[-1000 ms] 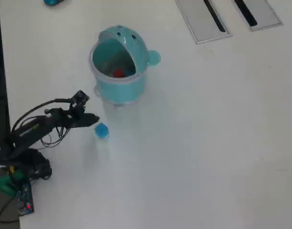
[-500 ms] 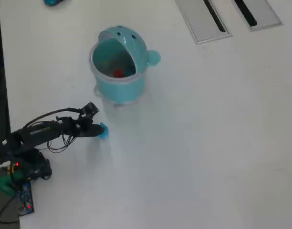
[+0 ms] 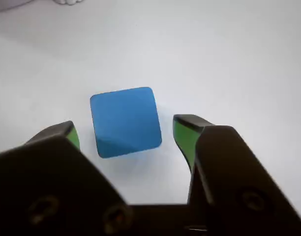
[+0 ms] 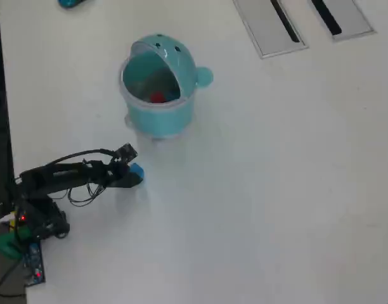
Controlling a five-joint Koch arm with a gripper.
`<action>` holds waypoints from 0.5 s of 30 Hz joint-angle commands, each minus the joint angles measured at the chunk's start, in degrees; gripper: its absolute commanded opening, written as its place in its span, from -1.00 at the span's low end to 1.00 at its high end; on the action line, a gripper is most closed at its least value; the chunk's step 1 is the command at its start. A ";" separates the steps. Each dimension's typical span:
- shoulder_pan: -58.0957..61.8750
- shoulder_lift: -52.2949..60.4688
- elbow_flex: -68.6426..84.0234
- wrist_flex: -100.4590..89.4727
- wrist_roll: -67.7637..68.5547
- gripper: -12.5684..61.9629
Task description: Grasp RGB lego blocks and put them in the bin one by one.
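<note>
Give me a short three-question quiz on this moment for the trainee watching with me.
1. True or false: the small light blue plastic block lies between the open gripper fingers, gaps showing on both sides in the wrist view.
2. Which block colour shows inside the teal whale-shaped plastic bin in the overhead view? A) red B) blue C) none
3. Fill in: in the overhead view the bin sits ____ the gripper in the picture.

Key: 1 true; 2 A, a red block; 3 above.
</note>
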 commanded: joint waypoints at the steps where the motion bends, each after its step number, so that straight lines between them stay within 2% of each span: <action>1: 0.00 -0.26 -1.58 -3.87 -0.09 0.29; 9: 0.35 -3.25 -1.05 -8.35 0.09 0.25; 15: -0.44 -3.78 2.11 -10.28 1.41 0.09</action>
